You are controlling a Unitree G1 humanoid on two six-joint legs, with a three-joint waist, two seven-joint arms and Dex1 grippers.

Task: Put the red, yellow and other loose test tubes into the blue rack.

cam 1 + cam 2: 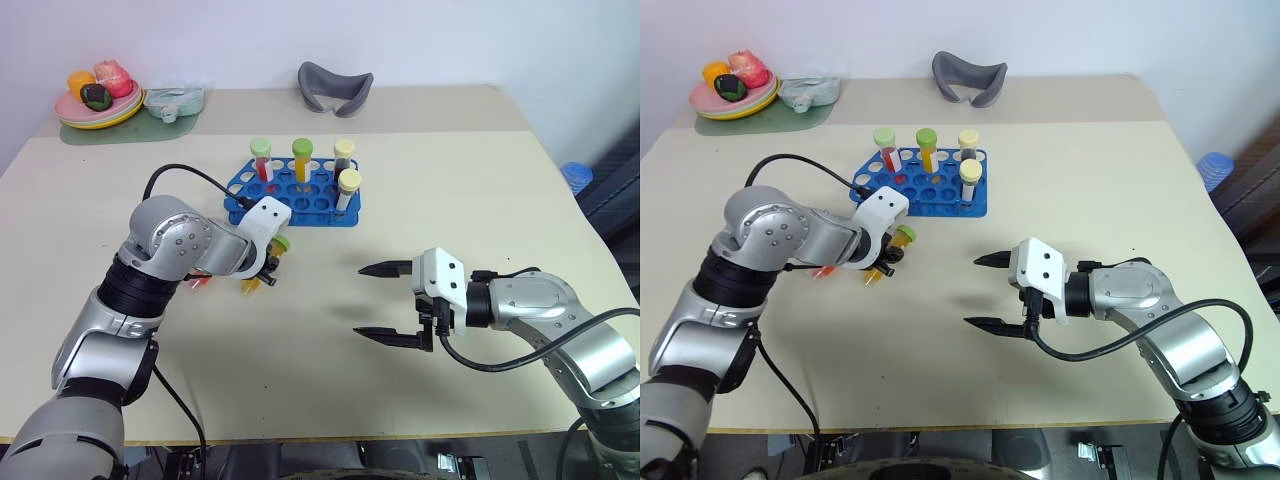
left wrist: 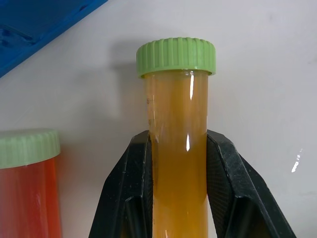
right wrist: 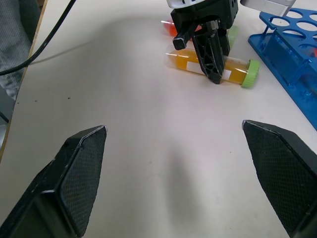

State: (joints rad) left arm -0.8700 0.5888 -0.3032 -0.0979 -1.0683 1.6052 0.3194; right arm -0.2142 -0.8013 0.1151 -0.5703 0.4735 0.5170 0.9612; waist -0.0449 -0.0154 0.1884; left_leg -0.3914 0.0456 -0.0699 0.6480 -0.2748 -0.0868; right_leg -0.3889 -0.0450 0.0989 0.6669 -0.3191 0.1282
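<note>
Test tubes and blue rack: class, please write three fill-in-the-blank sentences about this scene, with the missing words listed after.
1. The left gripper is shut on the ____ test tube.
2. The right gripper is ____ and holds nothing.
3. The blue rack holds ____ upright tubes.

Missing words: yellow; open; four

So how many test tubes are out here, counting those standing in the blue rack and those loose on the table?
Standing in the blue rack: 4
Orange tube gripped in the left claw: 1
Red tube lying beside it: 1
Total: 6
</note>
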